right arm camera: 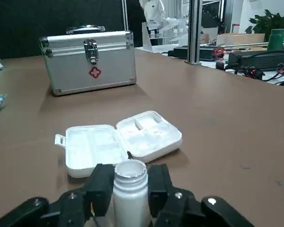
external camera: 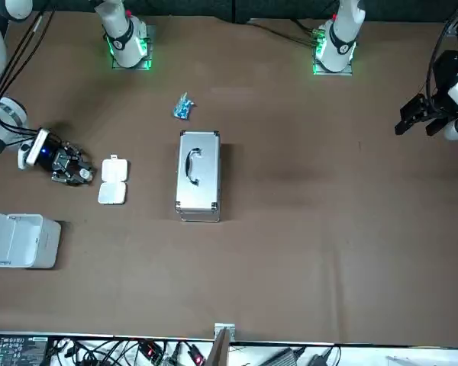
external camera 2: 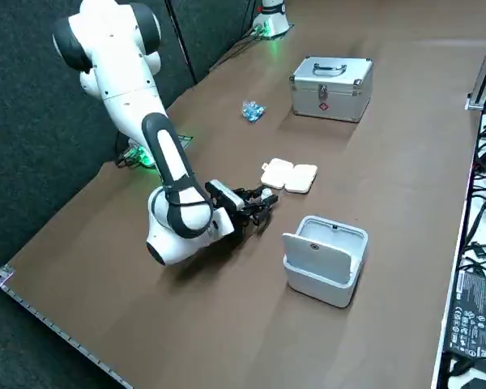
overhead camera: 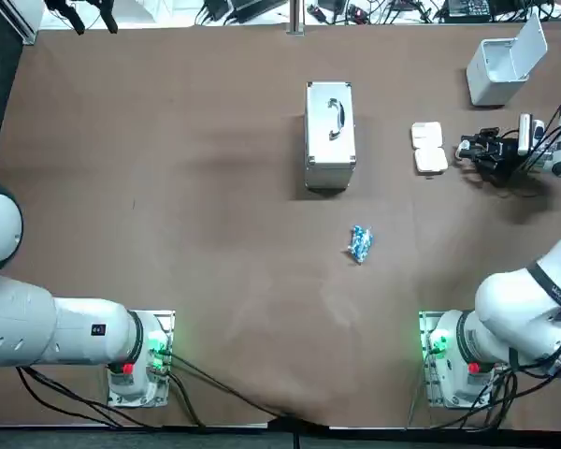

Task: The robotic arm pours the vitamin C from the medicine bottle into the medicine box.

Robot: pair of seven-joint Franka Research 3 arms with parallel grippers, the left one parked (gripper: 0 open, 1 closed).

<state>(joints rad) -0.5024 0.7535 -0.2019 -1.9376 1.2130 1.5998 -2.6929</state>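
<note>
right claw (right arm camera: 130,178) clamped on white bottle (right arm camera: 130,198) | bottle clear only in wrist view | open pill box (right arm camera: 114,142) near

Right claw (overhead camera: 467,148): low, gripping the bottle (right arm camera: 130,189), just beside our open medicine box (overhead camera: 429,147).
Obstacles: metal case (overhead camera: 329,136), white bin (overhead camera: 500,70), blue packet (overhead camera: 359,243).
Free room: we see bare counter (overhead camera: 168,187) left of the metal case.

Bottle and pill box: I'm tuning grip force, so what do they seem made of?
The pill box looks like thin white plastic, semi-glossy, judging by its moulded compartments and hinged open lid. The bottle, clamped in the right gripper beside it, is probably opaque white plastic, smooth and matte, with a moulded open neck.
</note>
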